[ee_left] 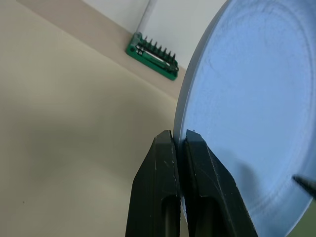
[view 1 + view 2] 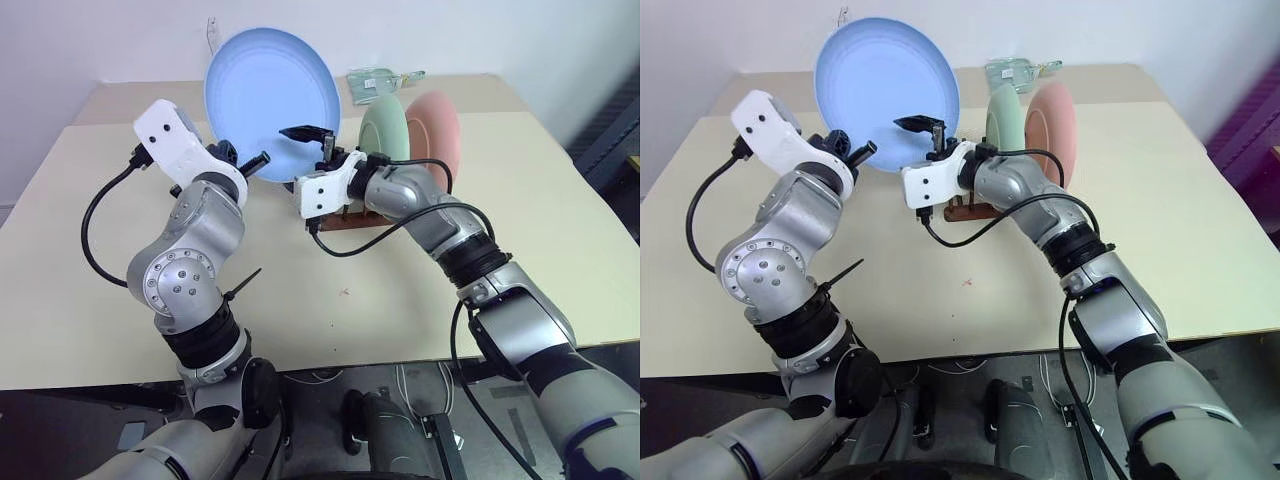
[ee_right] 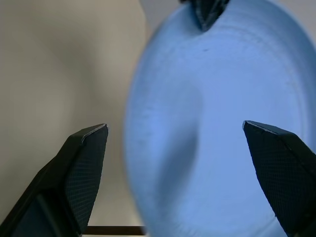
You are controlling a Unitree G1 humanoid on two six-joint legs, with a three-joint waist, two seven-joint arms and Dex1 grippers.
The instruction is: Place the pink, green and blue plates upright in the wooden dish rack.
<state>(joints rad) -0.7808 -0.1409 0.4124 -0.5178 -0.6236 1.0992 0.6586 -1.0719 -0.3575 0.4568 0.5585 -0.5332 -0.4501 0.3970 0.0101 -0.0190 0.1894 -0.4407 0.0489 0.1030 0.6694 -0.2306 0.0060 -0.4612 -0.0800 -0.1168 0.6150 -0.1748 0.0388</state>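
Left eye view: the beige table [image 2: 120, 300] is the broadest thing, its near half bare and open, its front edge running just ahead of the robot's elbows, and its far edge meeting a white wall. The blue plate [image 2: 272, 100] is held up on edge above the table's far middle, face turned toward the camera, its rim standing clear of the table. The left gripper [image 1: 178, 140] has its two black fingers pinched tight on the plate's lower left rim. The right gripper [image 3: 175, 131] is spread wide before the plate's lower right edge, one finger to each side of the rim and neither seen touching it. Just right of the blue plate, the green plate [image 2: 385, 128] and the pink plate [image 2: 435, 130] stand upright side by side in the wooden dish rack [image 2: 350, 217], whose dark base shows behind the right wrist. A green bit case [image 1: 155, 55] lies at the table's far edge.
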